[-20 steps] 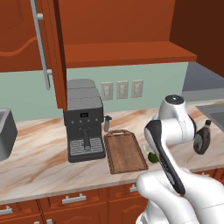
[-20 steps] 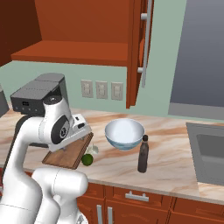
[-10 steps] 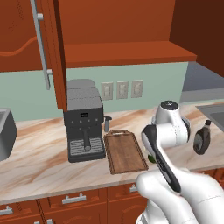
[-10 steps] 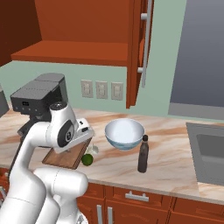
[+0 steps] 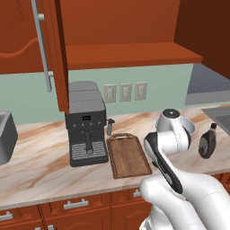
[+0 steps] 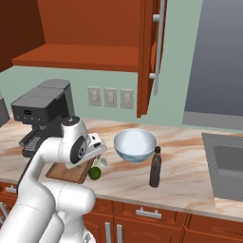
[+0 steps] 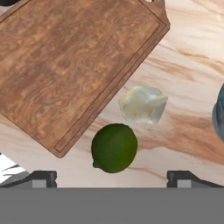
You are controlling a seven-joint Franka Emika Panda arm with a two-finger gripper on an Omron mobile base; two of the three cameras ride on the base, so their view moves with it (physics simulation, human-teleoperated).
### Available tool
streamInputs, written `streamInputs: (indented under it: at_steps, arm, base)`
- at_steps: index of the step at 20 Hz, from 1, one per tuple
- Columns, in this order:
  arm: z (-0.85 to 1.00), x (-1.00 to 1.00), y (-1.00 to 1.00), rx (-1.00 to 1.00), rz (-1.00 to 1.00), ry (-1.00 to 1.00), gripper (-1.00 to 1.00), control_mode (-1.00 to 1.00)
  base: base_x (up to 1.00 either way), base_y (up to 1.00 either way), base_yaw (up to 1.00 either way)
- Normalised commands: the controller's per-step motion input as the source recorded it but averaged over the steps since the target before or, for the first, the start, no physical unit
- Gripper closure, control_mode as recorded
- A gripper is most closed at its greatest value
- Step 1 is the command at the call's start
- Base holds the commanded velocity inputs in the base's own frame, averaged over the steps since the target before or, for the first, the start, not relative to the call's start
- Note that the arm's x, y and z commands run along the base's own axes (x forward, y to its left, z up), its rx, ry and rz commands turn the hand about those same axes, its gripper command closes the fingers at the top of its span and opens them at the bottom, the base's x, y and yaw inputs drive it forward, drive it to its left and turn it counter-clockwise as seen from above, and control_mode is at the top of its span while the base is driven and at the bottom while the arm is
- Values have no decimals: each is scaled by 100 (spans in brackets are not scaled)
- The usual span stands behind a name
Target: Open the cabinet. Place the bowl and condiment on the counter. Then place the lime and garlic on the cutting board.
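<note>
Jaws spread wide above the lime, ready for the pick.

The cabinet (image 6: 147, 52) stands open; on the worktop (image 6: 190, 175) sit one bowl (image 6: 135, 144), one cutting board (image 7: 74, 65), one condiment (image 6: 154, 166), one lime (image 7: 114, 147) and one garlic (image 7: 142, 104). Lime and garlic lie just beside the board, off it. The gripper (image 7: 109, 178) should centre on the lime, drop straight, and close without nudging the garlic close by.

Grained wooden cutting board (image 7: 74, 65) (matt), veined marble counter (image 7: 188, 100)
</note>
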Motion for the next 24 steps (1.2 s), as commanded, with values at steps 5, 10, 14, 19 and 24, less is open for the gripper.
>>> streamInputs:
  at_steps: [5, 10, 14, 19, 24]
  arm:
    - [-30, 16, -4, 2, -2, 0, -100, -100]
    - [-29, 11, 0, 2, -3, 1, -100, -100]
    - [-39, -1, 0, 0, -2, 3, -100, -100]
    - [-41, -2, 0, 0, -2, 2, -100, -100]
    - [-34, -15, 2, 1, -1, 0, -100, -100]
  base:
    - [0, 0, 0]
    - [0, 0, 0]
    - [0, 0, 0]
    - [0, 0, 0]
    - [0, 0, 0]
